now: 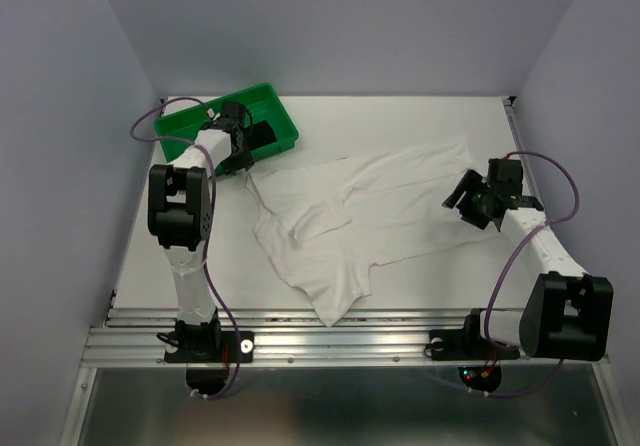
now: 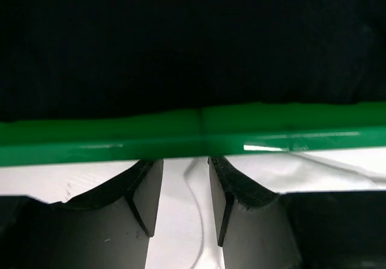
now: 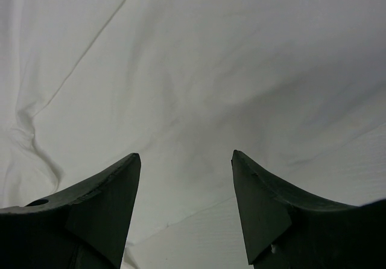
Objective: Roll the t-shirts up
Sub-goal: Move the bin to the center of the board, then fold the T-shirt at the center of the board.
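The white t-shirt (image 1: 370, 206) lies crumpled and partly spread across the middle of the table. The black t-shirt (image 1: 262, 131) sits inside the green tray (image 1: 200, 121) at the back left. My left gripper (image 1: 240, 156) is at the tray's near rim (image 2: 193, 130), over the white shirt's corner (image 2: 181, 221). Its jaws stand apart, with white cloth showing in the gap (image 2: 185, 160). Dark fabric (image 2: 193, 40) fills the view beyond the rim. My right gripper (image 1: 460, 198) hovers open over the white shirt's right edge (image 3: 193, 70), with nothing between its fingers (image 3: 185, 154).
Purple walls close in the table on the left, back and right. A metal rail (image 1: 330, 341) runs along the near edge by the arm bases. Cables loop beside both arms.
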`<state>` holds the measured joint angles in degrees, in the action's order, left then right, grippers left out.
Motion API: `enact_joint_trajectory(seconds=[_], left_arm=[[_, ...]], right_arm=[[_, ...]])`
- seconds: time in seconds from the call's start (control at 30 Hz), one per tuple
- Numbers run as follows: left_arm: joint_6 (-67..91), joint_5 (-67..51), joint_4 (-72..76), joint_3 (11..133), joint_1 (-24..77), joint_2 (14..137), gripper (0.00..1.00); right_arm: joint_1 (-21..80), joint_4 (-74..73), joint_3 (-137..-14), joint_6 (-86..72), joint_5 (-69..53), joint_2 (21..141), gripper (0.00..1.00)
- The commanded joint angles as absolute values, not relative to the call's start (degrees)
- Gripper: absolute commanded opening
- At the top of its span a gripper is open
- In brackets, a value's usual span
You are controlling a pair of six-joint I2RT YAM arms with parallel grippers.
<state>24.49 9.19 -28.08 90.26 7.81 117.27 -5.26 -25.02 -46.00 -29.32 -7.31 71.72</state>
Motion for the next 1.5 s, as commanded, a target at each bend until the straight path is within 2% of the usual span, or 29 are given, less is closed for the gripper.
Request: enact_joint_trajectory(seconds=[0.0, 0.57, 0.7, 0.93, 1.07, 1.23, 1.47], left_arm=[[21.8, 11.0, -30.0, 94.0, 6.4, 118.7, 0.47], [21.8, 8.5, -30.8, 100.0, 4.1, 120.9, 0.47], [22.5, 7.5, -30.3, 94.0, 5.4, 113.6, 0.47], [25.5, 5.2, -29.2, 74.4, 10.2, 94.4, 0.47], [28.1, 4.2, -28.3, 66.4, 17.0, 86.5, 0.48], [30.8, 1.0, -24.4, 60.3, 20.7, 87.1, 0.47], [31.6, 2.9, -20.4, 62.3, 21.4, 95.6, 0.47]], right_arm=[[-5.6, -25.7, -48.7, -28.7, -6.8, 70.6, 0.68], [-5.6, -25.8, -47.4, -28.5, -6.8, 70.6, 0.68], [-5.6, -25.7, -47.2, -28.4, -6.9, 70.6, 0.68], [-5.6, -25.8, -47.1, -28.0, -7.4, 70.6, 0.68], [-5.6, -24.9, -46.8, -27.7, -7.6, 70.9, 0.68], [-5.6, -23.2, -47.0, -27.4, -6.9, 74.2, 0.68], [-5.6, -20.8, -48.4, -27.7, -2.9, 82.2, 0.72]])
